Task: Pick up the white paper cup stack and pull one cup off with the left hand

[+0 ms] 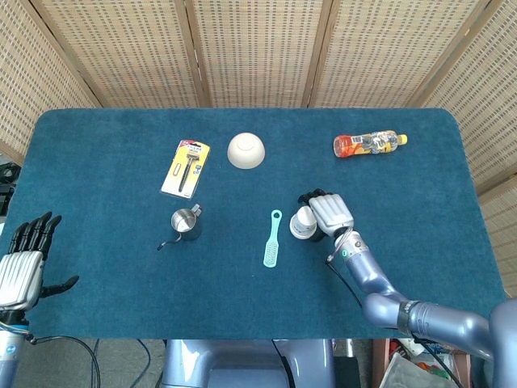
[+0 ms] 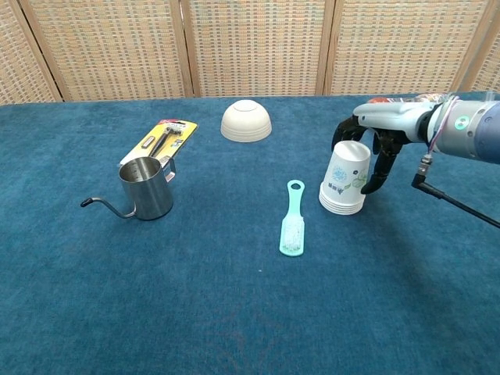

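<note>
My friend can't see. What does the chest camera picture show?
A robot hand reaches around an upside-down stack of white paper cups on a blue table. Nearby lie a green brush, a metal pitcher, a white bowl turned upside down and a packaged razor.

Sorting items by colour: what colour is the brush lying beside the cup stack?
Mint green brush; chest view shows it best.

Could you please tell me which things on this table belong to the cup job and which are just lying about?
Job: paper cup stack, right hand around it, left hand waiting.
Lying about: bowl, steel pitcher, green brush, packaged razor, bottle.
</note>
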Robot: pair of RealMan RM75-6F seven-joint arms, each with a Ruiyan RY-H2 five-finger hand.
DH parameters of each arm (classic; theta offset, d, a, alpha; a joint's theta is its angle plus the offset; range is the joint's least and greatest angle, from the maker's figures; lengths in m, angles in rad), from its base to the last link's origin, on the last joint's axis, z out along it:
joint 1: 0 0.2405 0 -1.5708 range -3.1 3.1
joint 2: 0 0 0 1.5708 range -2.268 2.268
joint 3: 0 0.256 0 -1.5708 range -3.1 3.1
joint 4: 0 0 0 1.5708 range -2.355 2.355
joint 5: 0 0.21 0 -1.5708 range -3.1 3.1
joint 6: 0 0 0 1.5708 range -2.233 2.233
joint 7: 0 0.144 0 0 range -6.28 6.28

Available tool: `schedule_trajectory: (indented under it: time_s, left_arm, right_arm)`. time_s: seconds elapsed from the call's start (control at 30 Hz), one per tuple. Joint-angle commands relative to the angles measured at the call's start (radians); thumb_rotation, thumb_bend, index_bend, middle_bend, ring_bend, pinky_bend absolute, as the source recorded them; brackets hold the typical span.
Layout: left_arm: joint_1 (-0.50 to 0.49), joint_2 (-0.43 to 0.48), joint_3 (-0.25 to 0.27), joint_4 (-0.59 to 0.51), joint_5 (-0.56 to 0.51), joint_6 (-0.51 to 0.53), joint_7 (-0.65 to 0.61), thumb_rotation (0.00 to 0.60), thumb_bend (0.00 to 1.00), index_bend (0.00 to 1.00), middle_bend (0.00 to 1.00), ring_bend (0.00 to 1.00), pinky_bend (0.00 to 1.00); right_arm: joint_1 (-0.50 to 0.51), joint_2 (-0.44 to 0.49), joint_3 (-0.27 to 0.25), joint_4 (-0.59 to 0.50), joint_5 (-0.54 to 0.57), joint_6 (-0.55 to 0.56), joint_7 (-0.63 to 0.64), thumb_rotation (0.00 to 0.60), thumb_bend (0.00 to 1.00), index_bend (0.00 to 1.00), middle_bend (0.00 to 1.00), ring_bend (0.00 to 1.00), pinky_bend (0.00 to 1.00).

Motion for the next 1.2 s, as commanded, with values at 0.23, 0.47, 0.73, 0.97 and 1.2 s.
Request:
schedule_trajectory:
  time_s: [0.23, 0.47, 0.73, 0.97, 1.2]
  left_arm:
    - [-0.010, -0.006, -0.003, 0.005, -0.021, -0.015, 0.012, 0.600, 0.13, 0.00, 0.00, 0.00, 0.00]
    - [-0.018, -0.011, -0.004, 0.008, -0.036, -0.028, 0.017, 0.600, 0.13, 0.00, 0.00, 0.00, 0.00]
    - [-0.067, -0.009, -0.039, 0.038, -0.030, -0.070, -0.031, 0.600, 0.14, 0.00, 0.00, 0.00, 0.00]
    - [-0.207, -0.062, -0.130, 0.190, 0.079, -0.111, -0.103, 0.600, 0.14, 0.00, 0.00, 0.00, 0.00]
    - [-0.364, -0.168, -0.207, 0.351, 0.178, -0.123, -0.136, 0.600, 0.14, 0.13, 0.00, 0.00, 0.02]
  right_arm:
    - [-0.001, -0.033, 0.000, 0.057, -0.037, 0.007, 0.060, 0.600, 0.29, 0.59, 0.58, 0.45, 0.66]
    - [-0.041, -0.014, 0.030, 0.033, -0.105, 0.020, 0.193, 0.600, 0.31, 0.60, 0.60, 0.46, 0.66]
    - [-0.134, 0.104, 0.128, -0.133, -0.160, -0.009, 0.505, 0.600, 0.32, 0.60, 0.60, 0.46, 0.66]
    - [-0.171, 0.162, 0.240, -0.220, -0.078, -0.086, 0.751, 0.600, 0.33, 0.60, 0.60, 0.46, 0.66]
    - [-0.147, 0.180, 0.291, -0.267, 0.017, -0.166, 0.852, 0.600, 0.34, 0.60, 0.60, 0.46, 0.66]
